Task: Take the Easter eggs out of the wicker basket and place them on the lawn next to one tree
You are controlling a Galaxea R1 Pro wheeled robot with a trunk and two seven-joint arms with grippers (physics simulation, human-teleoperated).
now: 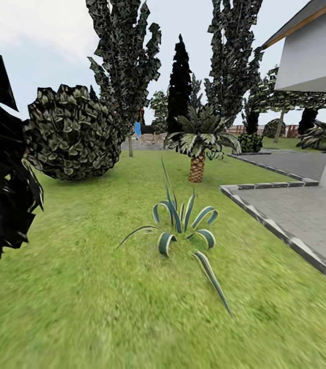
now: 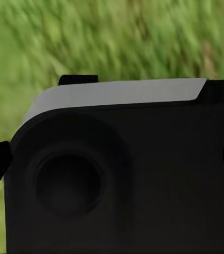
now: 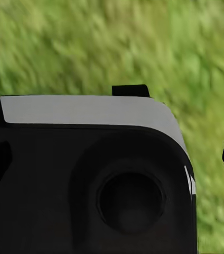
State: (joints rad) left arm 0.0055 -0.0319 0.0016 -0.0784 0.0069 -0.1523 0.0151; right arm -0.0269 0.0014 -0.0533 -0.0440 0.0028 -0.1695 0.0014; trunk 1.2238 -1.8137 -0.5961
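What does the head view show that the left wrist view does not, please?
Head view alone: a striped spiky plant, a short palm, a round bush, tall trees, paving and a house wall. Left wrist view alone: a dark robot body with a grey top, close up. Both: the lawn.

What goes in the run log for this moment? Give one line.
phase: in transit | ground: lawn | ahead: striped spiky plant, short palm, round bush | right: paved patio | grippers: state unclear
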